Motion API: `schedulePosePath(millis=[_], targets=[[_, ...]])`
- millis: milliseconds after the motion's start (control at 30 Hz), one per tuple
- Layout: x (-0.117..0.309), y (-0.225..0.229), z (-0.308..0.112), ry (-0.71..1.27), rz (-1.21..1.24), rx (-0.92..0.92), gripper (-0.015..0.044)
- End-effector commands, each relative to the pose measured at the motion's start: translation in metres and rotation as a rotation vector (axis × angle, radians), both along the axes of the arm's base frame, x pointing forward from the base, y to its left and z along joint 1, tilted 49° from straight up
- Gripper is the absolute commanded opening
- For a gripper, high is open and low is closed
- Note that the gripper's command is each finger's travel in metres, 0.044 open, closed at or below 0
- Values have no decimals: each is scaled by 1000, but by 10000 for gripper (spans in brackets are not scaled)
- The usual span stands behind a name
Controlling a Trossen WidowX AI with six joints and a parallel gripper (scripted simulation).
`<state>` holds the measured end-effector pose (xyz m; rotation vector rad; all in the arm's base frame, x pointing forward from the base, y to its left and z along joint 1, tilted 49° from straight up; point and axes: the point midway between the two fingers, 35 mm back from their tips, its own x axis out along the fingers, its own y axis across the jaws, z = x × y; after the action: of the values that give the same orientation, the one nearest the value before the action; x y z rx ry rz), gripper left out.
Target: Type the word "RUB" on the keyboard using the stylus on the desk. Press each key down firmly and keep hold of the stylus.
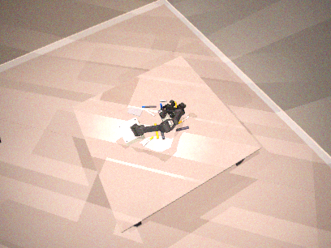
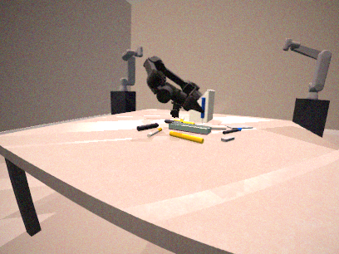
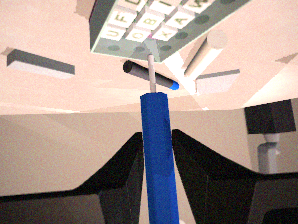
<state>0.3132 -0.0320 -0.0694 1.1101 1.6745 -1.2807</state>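
My gripper (image 2: 203, 109) (image 3: 157, 137) is shut on the blue stylus (image 2: 203, 104) (image 3: 159, 150), whose thin grey tip points away from the fingers. The keyboard (image 2: 189, 129) (image 3: 127, 50), a grey-green block with white lettered keys, lies below it. In the wrist view the tip overlaps the keyboard's lower rim, just below and between the O key (image 3: 136, 35) and the X key (image 3: 163, 33). The U key (image 3: 112, 33) is to the left and the B key (image 3: 149, 21) one row up. I cannot tell whether the tip touches. The R key is not in view.
A dark pen with a blue end (image 3: 145, 73), a pale cylinder (image 3: 205, 54) and a grey bar (image 3: 40, 63) lie past the keyboard. A yellow marker (image 2: 186, 137), a black marker (image 2: 148, 126) and a small eraser-like block (image 2: 228, 139) lie around it. A white upright block (image 2: 210, 104) stands near the gripper.
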Motion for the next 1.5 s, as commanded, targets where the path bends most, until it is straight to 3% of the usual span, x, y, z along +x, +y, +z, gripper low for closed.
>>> schedulePosePath(millis=[0,67,167,200,1467], targets=[[-3,-5,-5,6,5,1,0],[-3,-5,-5,6,5,1,0],[-3,-6,-7,6,5,1,79],[-3,-6,-7,6,5,1,81],[-5,-18,-18,6,5,1,81]])
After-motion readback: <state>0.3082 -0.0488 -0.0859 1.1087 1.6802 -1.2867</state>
